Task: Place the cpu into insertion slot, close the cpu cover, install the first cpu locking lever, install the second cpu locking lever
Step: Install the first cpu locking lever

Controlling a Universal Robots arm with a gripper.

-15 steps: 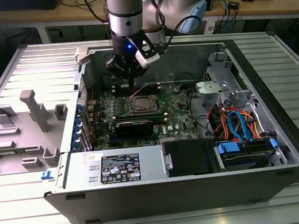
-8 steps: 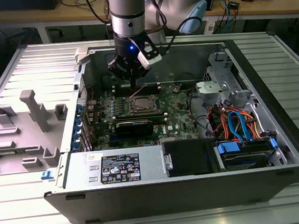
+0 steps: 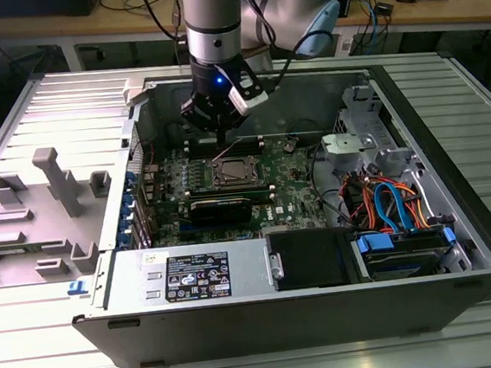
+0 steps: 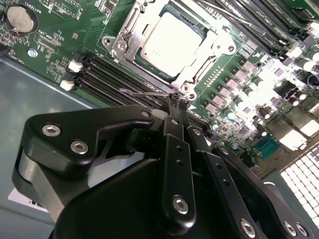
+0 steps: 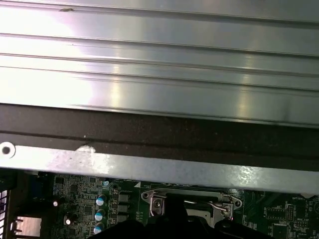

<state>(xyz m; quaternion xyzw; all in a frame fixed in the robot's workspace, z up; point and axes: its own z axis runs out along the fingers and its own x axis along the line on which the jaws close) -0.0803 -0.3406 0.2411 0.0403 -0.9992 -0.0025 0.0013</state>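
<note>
The cpu (image 4: 169,42) lies flat in the insertion slot (image 3: 231,173) on the green board, its silver top bright. Over it the cpu cover (image 4: 218,46) is down, its shiny frame edging the chip. A thin wire locking lever (image 4: 142,92) stands raised on the socket side nearest my gripper (image 4: 173,102). The black fingers are shut together, and their tips sit right at that lever's end by the socket corner. In the exterior view my gripper (image 3: 222,137) hangs just behind the socket. The socket's edge (image 5: 192,195) and a lever hook (image 5: 220,206) show in the first wrist view.
Long black memory slots (image 4: 107,79) lie between the gripper and the socket. A coin battery (image 4: 22,17) sits on the board. A black drive box (image 3: 309,258) and coloured cables (image 3: 395,204) fill the case's front right. A grey plastic fixture (image 3: 55,189) stands outside, on the exterior view's left.
</note>
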